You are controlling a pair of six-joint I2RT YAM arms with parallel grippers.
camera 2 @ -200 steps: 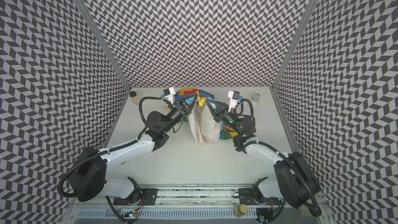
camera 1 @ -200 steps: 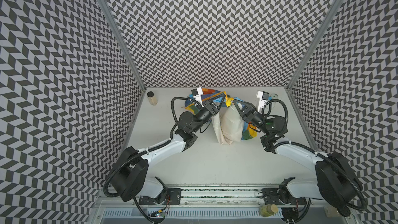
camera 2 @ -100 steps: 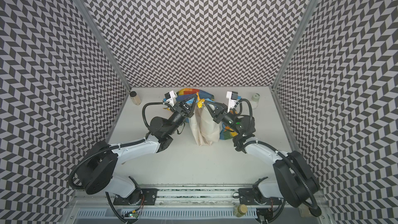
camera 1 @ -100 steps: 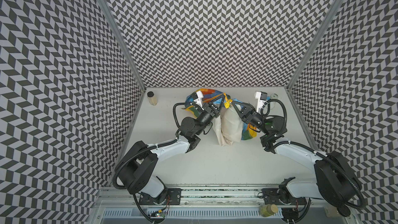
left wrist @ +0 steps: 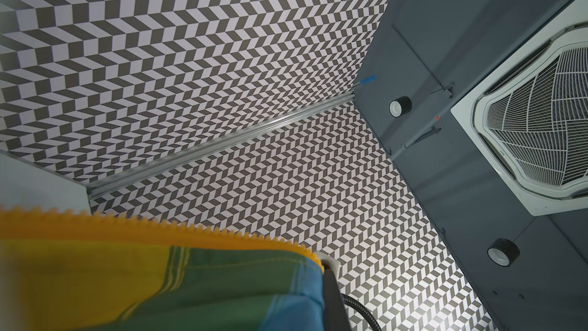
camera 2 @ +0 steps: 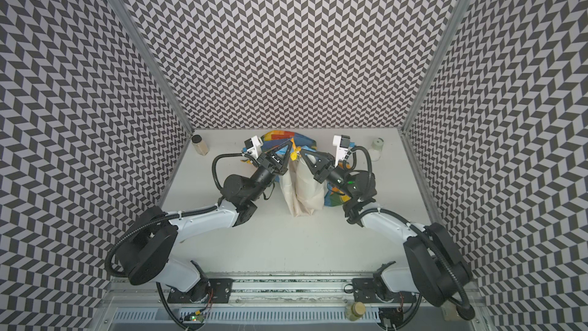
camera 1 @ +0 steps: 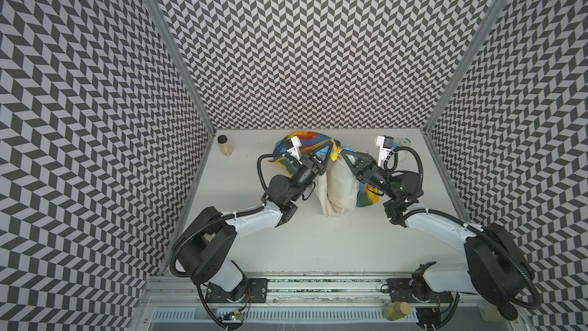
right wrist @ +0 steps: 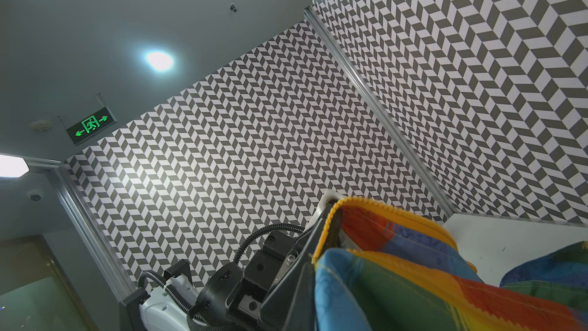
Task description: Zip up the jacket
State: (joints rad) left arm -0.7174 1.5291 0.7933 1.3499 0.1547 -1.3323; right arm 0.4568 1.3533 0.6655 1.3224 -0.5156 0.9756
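Chevron-patterned walls are seen around a white tabletop. The left end effector and right end effector are clamped on the jacket, which is held up by its zipper strip near the middle of the far edge.

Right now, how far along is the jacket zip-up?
Done: left pincer and right pincer are each shut on a yellow zipper edge of the jacket, raised, tips close together. In hand: apparently lining up the two ends. Left: all the zipping; teeth are unmeshed in both wrist views, and the lining hangs in two halves.
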